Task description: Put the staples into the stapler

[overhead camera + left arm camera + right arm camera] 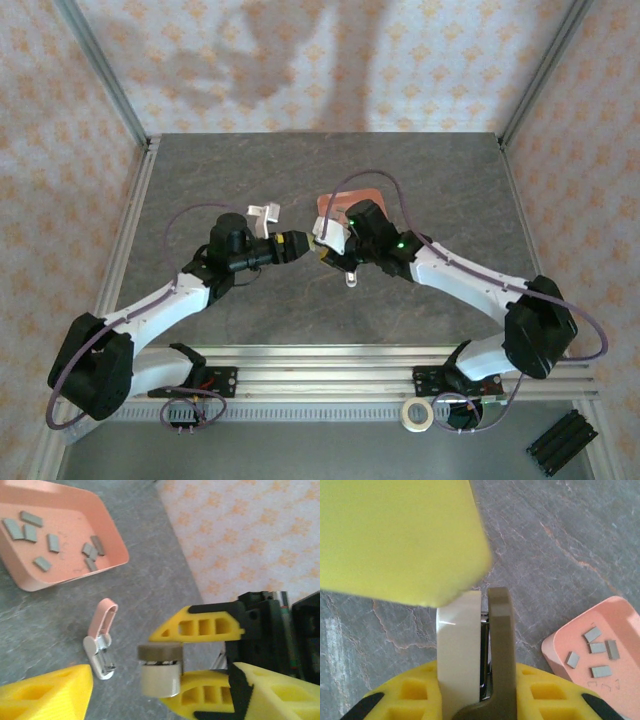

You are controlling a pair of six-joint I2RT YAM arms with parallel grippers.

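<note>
Plainly, no loading has begun: the staples (30,532) all lie loose in the pink tray (112,545), a scatter of small grey strips. The stapler (100,647) lies on the desk (150,590) near the tray's corner but apart from it. Its pink lid seems swung back from the white base, so the silvery channel faces up.

The right fingers (200,627) are clamped on a small beige piece (160,680) with an olive-brown cap and a sliver of metal between the two (a second little stapler or a part of this one, I cannot tell which). They hold it clear above the desk. The left fingers (45,690) are spread wide with nothing between them, close in front of that piece.

I judge the step in hand to be preparation around the held piece, the two arms nose to nose. The next move calls for the left gripper to close on the piece the right one holds. A strip must later be laid squarely in the open channel. The strips are slight and flat, so a shallow, exact pinch seems needed.
</note>
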